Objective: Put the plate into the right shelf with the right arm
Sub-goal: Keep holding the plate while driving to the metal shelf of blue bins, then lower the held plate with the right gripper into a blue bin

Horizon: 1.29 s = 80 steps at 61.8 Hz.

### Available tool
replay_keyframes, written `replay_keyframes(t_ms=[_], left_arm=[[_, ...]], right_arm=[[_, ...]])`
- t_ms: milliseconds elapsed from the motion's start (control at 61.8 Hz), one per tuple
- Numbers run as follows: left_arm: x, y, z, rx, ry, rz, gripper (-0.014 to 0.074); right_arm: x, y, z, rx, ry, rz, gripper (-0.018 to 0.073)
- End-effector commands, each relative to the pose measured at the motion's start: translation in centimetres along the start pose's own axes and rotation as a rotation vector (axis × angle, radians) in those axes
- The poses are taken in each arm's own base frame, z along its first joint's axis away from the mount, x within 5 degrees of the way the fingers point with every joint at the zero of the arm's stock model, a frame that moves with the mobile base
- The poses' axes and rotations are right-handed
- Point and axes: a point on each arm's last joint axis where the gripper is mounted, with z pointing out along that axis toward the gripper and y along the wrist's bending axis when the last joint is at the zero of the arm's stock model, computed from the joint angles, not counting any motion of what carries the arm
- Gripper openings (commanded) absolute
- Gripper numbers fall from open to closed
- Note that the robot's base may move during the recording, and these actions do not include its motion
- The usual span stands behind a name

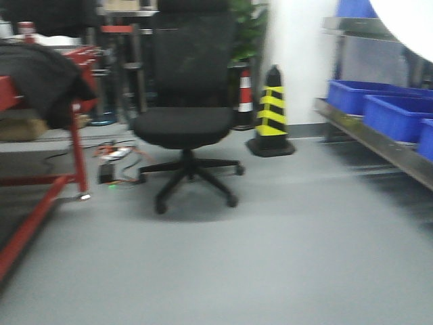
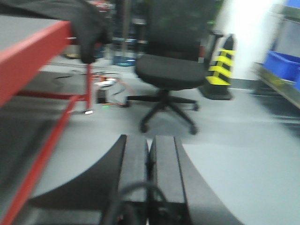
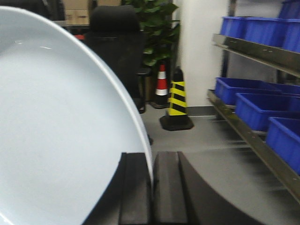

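The white plate [image 3: 56,122] fills the left half of the right wrist view, held on edge with its rim pinched between the two black fingers of my right gripper [image 3: 152,161], which is shut on it. A white curve of the plate [image 1: 406,20] also shows at the top right of the front view. The right shelf [image 3: 255,140] runs along the right, a steel rail with blue bins [image 3: 255,108] on it; in the front view the right shelf [image 1: 379,145] stands at the right edge. My left gripper [image 2: 150,145] is shut on nothing, held out level, well above the floor.
A black office chair [image 1: 186,122] stands mid-floor. A black-and-yellow cone [image 1: 272,112] and a red-and-white cone [image 1: 245,91] sit by the white wall behind it. A red-framed table [image 1: 40,135] with dark cloth is at the left, cables [image 1: 115,159] at its foot.
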Motion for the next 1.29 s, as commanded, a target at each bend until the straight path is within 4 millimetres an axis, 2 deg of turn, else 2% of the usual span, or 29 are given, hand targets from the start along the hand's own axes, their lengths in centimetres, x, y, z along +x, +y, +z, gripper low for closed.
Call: replay_keyframes(t_ms=[0, 1279], left_arm=[[-0.52, 0.11, -0.08, -0.012, -0.089, -0.015, -0.0128], [-0.52, 0.11, -0.08, -0.012, -0.089, -0.015, -0.0128]], right_arm=[[-1.79, 0.05, -0.09, 0.001, -0.12, -0.002, 0.0057], [-1.79, 0.05, -0.09, 0.001, -0.12, -0.002, 0.0057]])
